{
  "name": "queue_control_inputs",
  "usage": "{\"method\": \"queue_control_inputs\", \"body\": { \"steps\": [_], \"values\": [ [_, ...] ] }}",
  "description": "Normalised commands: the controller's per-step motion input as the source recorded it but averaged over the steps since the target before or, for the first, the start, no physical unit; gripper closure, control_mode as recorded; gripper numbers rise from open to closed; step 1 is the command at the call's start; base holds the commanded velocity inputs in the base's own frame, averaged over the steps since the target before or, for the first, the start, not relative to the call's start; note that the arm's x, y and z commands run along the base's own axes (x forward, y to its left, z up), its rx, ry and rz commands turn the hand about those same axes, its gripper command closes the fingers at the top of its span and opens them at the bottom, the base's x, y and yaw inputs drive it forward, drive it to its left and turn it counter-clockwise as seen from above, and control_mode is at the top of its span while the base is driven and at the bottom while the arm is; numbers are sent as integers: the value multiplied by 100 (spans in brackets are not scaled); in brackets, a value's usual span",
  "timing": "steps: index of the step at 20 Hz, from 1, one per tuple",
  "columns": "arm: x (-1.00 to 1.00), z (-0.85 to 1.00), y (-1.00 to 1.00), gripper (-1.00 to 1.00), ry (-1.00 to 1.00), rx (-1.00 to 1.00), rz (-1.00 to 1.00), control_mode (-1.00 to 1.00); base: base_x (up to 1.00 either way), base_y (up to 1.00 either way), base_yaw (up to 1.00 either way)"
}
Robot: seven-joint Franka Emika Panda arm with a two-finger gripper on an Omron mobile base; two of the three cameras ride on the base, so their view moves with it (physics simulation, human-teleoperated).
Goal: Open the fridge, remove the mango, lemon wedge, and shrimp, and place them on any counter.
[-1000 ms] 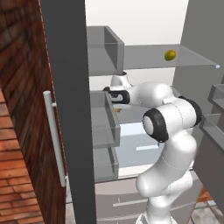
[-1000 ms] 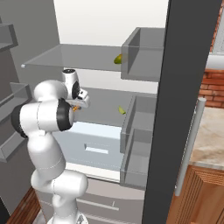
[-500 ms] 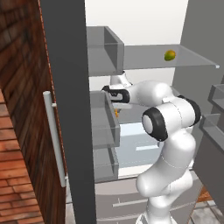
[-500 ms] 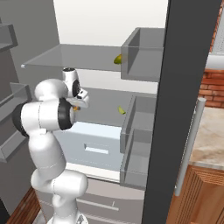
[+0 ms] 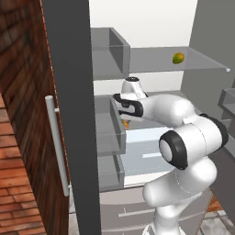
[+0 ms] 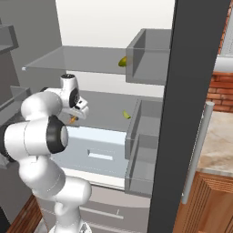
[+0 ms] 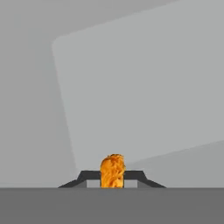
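The fridge [image 5: 69, 92] looks like matt grey painted metal outside, with a smooth white lining at the upper middle of the frame. Its shelves [image 5: 202, 62] look like smooth, see-through grey plastic or glass, and the door bins [image 6: 150, 54] are flat, matt grey. The bar handle [image 5: 57, 142] at the left has a pale satin metal look. The wall [image 5: 18, 92] at the far left is rough red-brown brick. The shrimp [image 7: 112, 171] has a bumpy, crinkled orange surface. The mango [image 5: 178, 58] is smooth and faintly shiny. At lower right, the cabinet [image 6: 205, 205] is brown wood with visible grain, under a polished marbled stone desk [image 6: 218, 136].
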Motion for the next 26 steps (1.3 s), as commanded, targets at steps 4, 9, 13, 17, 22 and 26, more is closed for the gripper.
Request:
{"method": "queue_control_inputs", "body": {
  "steps": [4, 9, 13, 17, 22, 26],
  "values": [
    [-69, 6, -12, 100, -4, 6, -7, -100, 0, 0, 0],
    [-53, 42, -24, 100, 0, 1, -5, -100, 0, 0, 0],
    [-47, 64, -24, 100, -2, 0, -3, -100, 0, 0, 0],
    [-53, 61, -28, 100, 0, 0, -3, -100, 0, 0, 0],
    [-64, 49, -25, 100, -3, 0, -3, -100, 0, 0, 0],
    [-61, 55, -23, 100, -13, 0, -3, -100, 0, 0, 0]
  ]
}}
